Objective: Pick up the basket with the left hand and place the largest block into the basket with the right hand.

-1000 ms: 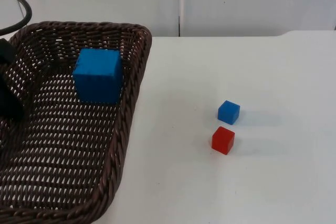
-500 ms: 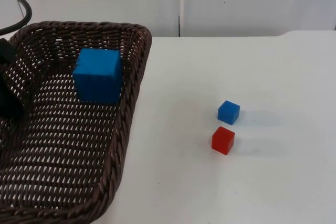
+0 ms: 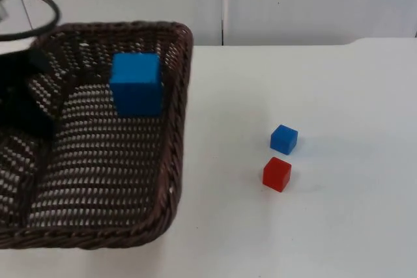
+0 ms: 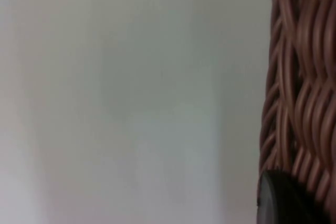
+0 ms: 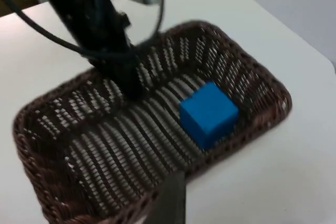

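Observation:
The brown wicker basket (image 3: 176, 128) hangs at the table's left, and my left gripper (image 3: 29, 112) is shut on its left wall. From the right wrist view the left gripper (image 5: 128, 85) reaches down over the basket (image 5: 47, 129) rim. The large blue block (image 3: 135, 84) sits inside near the back right corner, also visible as the blue block (image 5: 207, 113) from the right wrist. Wicker (image 4: 299, 103) stands close beside the left fingertip (image 4: 278, 203). My right gripper (image 5: 170, 203) hovers off to the side of the basket, above the table.
A small blue block (image 3: 284, 139) and a small red block (image 3: 277, 174) lie close together on the white table (image 3: 326, 83), right of the basket. The grey partition wall (image 3: 293, 4) closes the back.
The basket has shifted right and away, with the large blue block riding inside it. The left arm moved right with it. The two small blocks stayed put.

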{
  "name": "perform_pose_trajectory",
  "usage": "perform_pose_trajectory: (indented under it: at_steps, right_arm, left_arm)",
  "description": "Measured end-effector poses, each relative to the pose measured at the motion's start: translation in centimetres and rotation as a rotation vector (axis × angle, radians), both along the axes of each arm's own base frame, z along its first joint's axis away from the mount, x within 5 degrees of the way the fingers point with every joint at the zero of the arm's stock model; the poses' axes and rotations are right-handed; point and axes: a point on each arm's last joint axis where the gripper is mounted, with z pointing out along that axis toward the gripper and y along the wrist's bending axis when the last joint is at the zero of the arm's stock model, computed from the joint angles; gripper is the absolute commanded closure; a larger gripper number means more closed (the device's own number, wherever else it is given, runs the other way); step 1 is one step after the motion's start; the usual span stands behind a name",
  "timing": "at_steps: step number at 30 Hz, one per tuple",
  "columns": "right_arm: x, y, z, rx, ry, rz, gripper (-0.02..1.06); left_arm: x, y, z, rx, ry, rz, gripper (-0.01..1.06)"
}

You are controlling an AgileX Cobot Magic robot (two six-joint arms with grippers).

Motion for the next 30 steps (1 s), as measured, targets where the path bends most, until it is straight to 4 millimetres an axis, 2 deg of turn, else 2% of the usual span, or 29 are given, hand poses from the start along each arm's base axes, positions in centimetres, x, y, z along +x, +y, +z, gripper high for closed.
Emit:
perform_pose_trajectory:
  at_steps: [4, 6, 10, 11, 15, 21, 29, 30]
  right_arm:
    - [0.0, 0.0, 0.0, 0.0, 0.0, 0.0, 0.28]
    - [0.0, 0.0, 0.0, 0.0, 0.0, 0.0, 0.28]
    - [0.0, 0.0, 0.0, 0.0, 0.0, 0.0, 0.28]
    - [0.0, 0.0, 0.0, 0.0, 0.0, 0.0, 0.28]
    - [0.1, -0.1, 0.0, -0.013, -0.014, 0.0, 0.28]
    - [0.1, -0.1, 0.0, -0.021, -0.023, 0.0, 0.28]
    - [0.1, -0.1, 0.0, -0.023, -0.024, 0.0, 0.28]
    - [0.1, -0.1, 0.0, -0.023, -0.024, 0.0, 0.28]
  left_arm:
    - [2.7, -1.1, -2.4, -0.008, 0.037, -0.025, 1.05]
    - [3.0, -1.0, -2.7, -0.008, 0.042, -0.025, 1.05]
    - [6.1, -1.0, -5.7, -0.009, 0.069, -0.014, 1.05]
    - [6.1, -1.0, -5.7, -0.009, 0.069, -0.014, 1.05]
    - [8.2, -1.9, -7.8, -0.015, 0.07, -0.04, 1.05]
    - [10.4, -3.6, -8.5, -0.018, 0.033, -0.084, 1.05]
    - [12.0, -3.8, -8.6, -0.029, 0.01, -0.081, 1.05]
    - [12.0, -3.8, -8.7, -0.03, 0.01, -0.08, 1.02]
